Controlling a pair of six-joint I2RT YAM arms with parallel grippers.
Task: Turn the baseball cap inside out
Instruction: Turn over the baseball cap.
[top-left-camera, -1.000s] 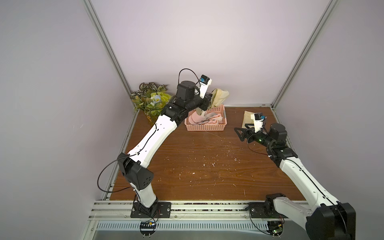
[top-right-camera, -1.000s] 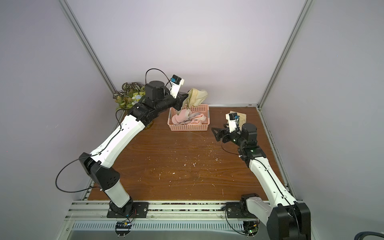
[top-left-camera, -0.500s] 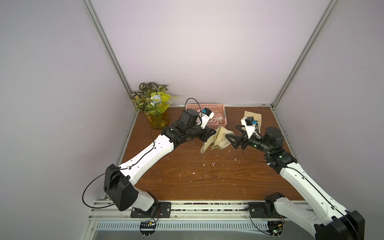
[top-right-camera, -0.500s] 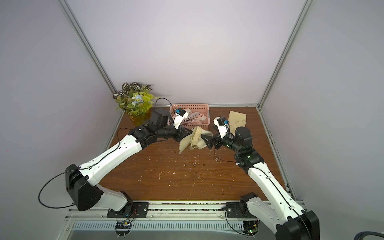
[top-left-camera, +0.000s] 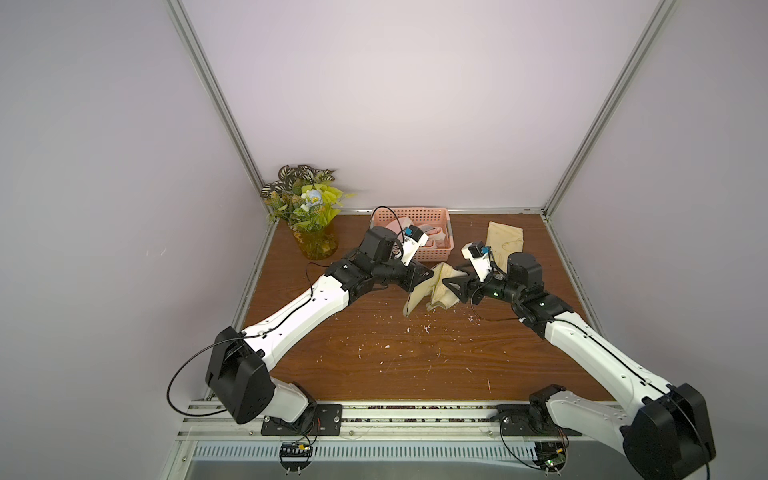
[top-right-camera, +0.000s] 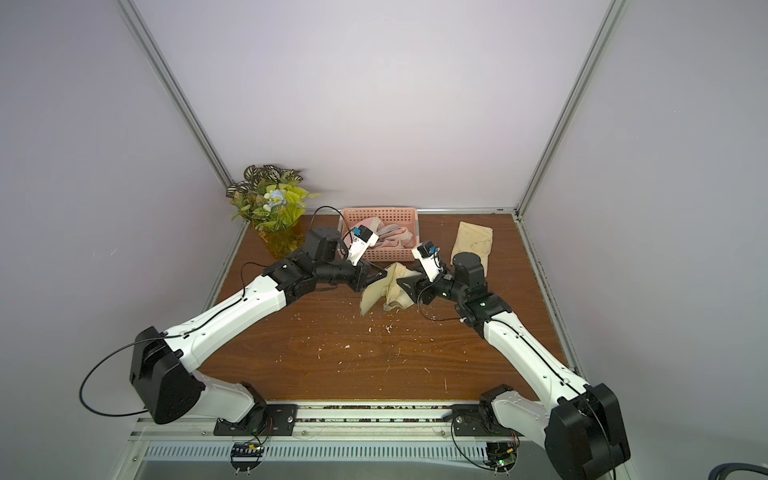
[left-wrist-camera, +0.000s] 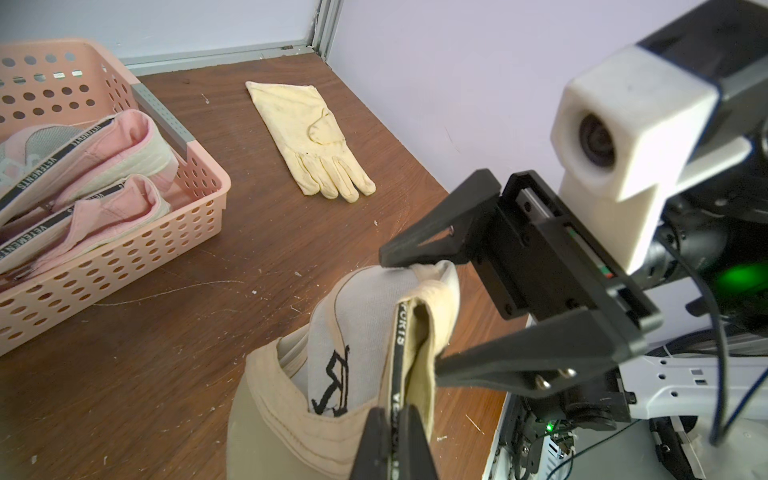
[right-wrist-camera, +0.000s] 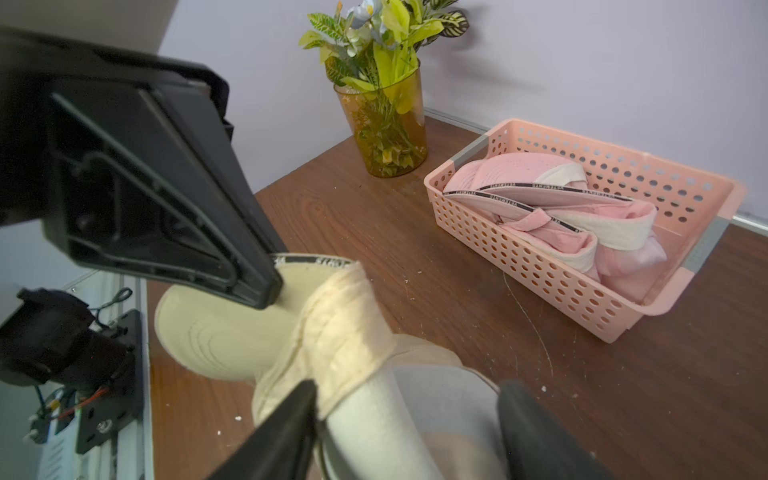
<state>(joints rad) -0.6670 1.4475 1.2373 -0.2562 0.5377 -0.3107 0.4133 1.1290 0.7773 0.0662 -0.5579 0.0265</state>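
Baseball cap (top-left-camera: 432, 286): band (left-wrist-camera: 397, 357) pinched tight in my left gripper (left-wrist-camera: 392, 419) as anchor; my right gripper (left-wrist-camera: 411, 311) straddles crown (left-wrist-camera: 357, 316), jaws apart, unclamped, closing, I judge, to grip it so my left can let go.

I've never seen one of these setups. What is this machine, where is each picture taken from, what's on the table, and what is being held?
These are two robot arms mounted at the near edge of a brown table: a left arm and a right arm, each ending in a two-fingered gripper. Two pictures look down on the whole scene from overhead, side by side. The other two come from a small camera on each wrist, looking past that arm's fingers.

On the table are a pink basket holding pink caps, a cream glove and a vase of flowers.

The left gripper is pinched shut on the band of a cream baseball cap between the arms. The right gripper has its jaws on either side of the cap's crown. Whether they squeeze it is unclear.
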